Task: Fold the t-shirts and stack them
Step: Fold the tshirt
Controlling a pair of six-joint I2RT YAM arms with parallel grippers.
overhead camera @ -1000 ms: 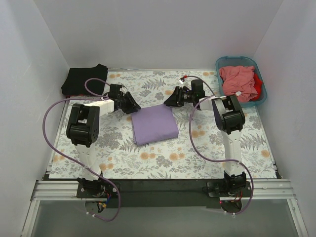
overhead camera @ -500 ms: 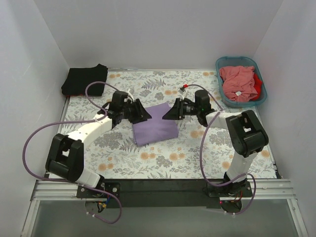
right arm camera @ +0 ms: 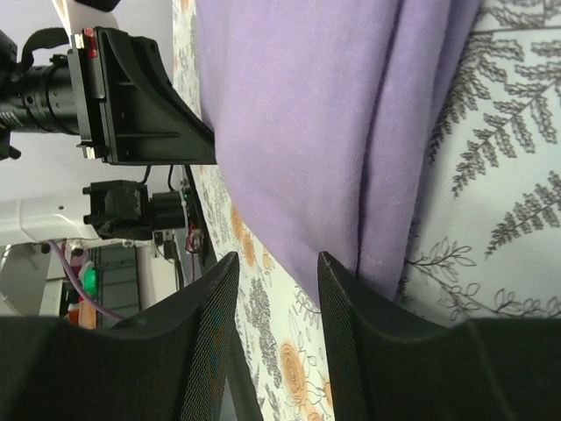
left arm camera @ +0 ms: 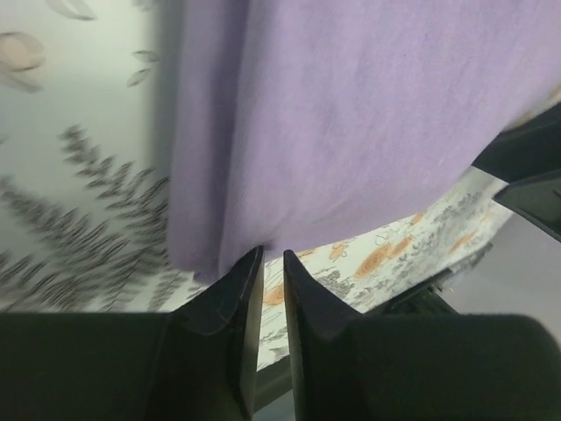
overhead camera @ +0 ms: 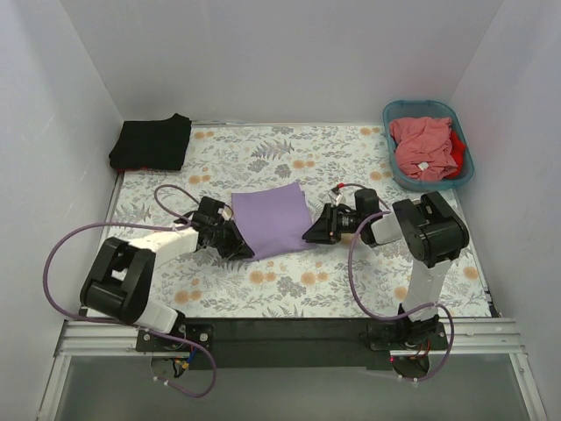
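Two end effectors sit low on the floral counter (overhead camera: 351, 289), one at each near corner of the lavender t-shirt (overhead camera: 272, 219). The left end effector (overhead camera: 238, 250) has its fingers (left arm camera: 237, 289) drawn almost together, with a slit of counter showing between them and their tips meeting the shirt's hem. Whether cloth is caught there I cannot tell. The right end effector (overhead camera: 311, 237) is released: its fingers (right arm camera: 210, 307) stand apart, and the folded corner of the shirt lies just at the tip of one. Each faces the other across the shirt, so the black body of the opposite tool blocks the far side of either wrist view. Purple cables (overhead camera: 61, 254) loop out from both arms over the counter's sides. Farther off, a folded black t-shirt (overhead camera: 151, 142) lies at the far left corner, well apart from the arms. A teal basket (overhead camera: 419, 103) stands at the far right corner, holding a crumpled salmon-pink t-shirt (overhead camera: 422, 140) with a red t-shirt (overhead camera: 458, 145) beside it. The lavender t-shirt lies near the middle of the counter, folded into a smooth, flat rectangle turned slightly askew, with stacked layers showing along its side edges.
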